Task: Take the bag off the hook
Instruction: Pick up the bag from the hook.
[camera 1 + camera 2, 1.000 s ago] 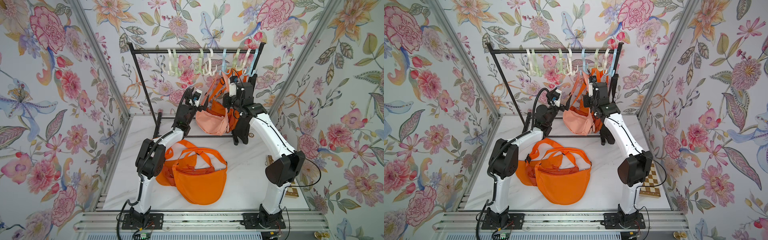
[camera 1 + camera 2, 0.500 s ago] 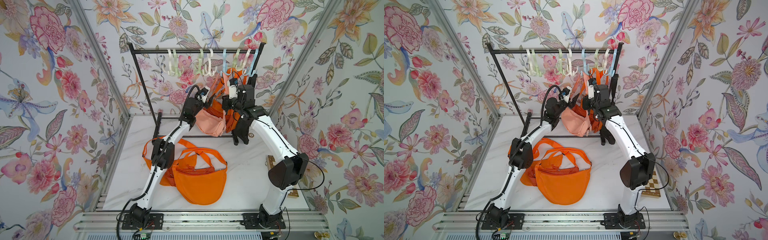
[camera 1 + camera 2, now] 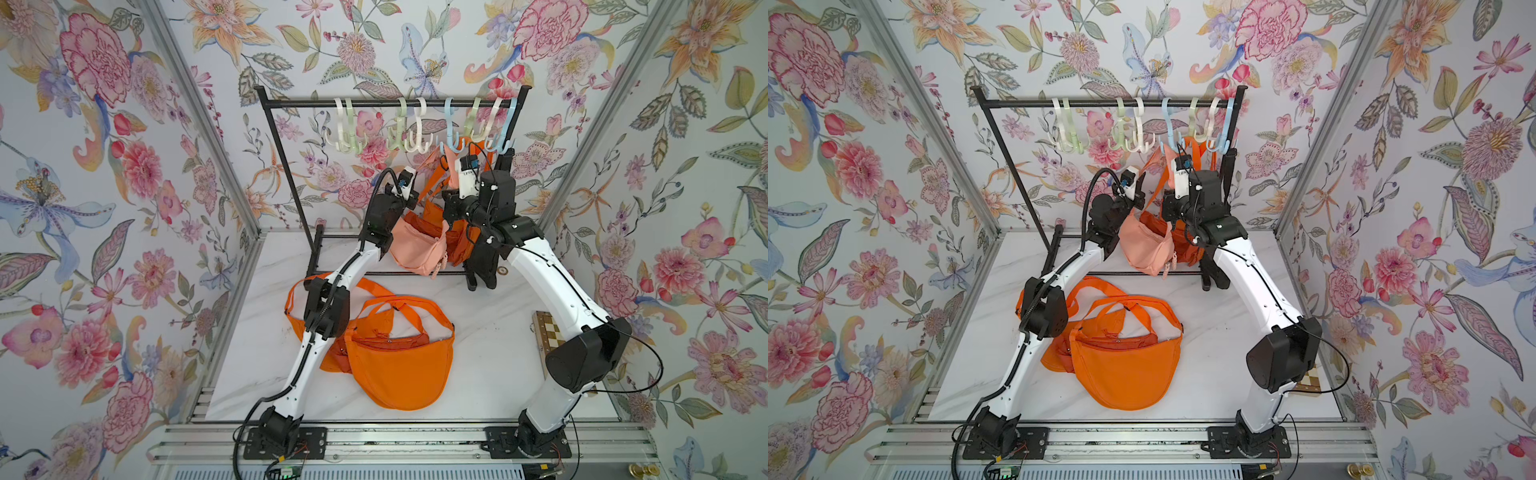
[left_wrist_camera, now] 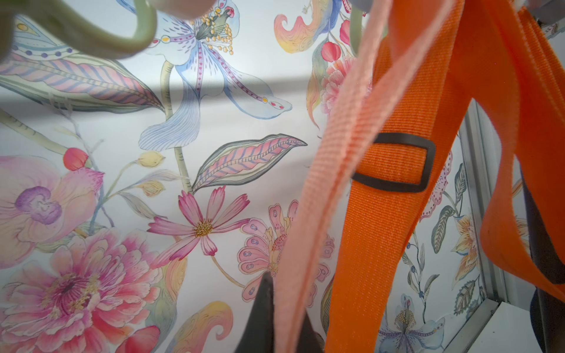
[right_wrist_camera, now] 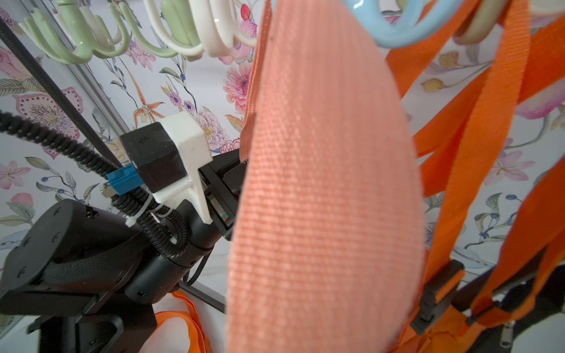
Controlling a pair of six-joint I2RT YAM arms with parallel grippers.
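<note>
Pink bag (image 3: pixel 419 245) hung by strap (image 4: pixel 336 152) from blue hook (image 5: pixel 394 30), strap clamped by left tool (image 4: pixel 284 308), right tool (image 3: pixel 454 160) closed together near hook, orange bags (image 3: pixel 399 365) laid on table (image 3: pixel 490 374).

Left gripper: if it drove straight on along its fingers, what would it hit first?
The left gripper is shut on the peach strap; past that, probably the back wall. Depth is unclear.

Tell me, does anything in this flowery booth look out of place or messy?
Yes. Two orange crescent fabric bags lie heaped on the white marble table, straps overlapping, one partly under the left arm. A wooden chessboard sits at the table's edge beside the right arm, oddly unrelated to bags.
</note>
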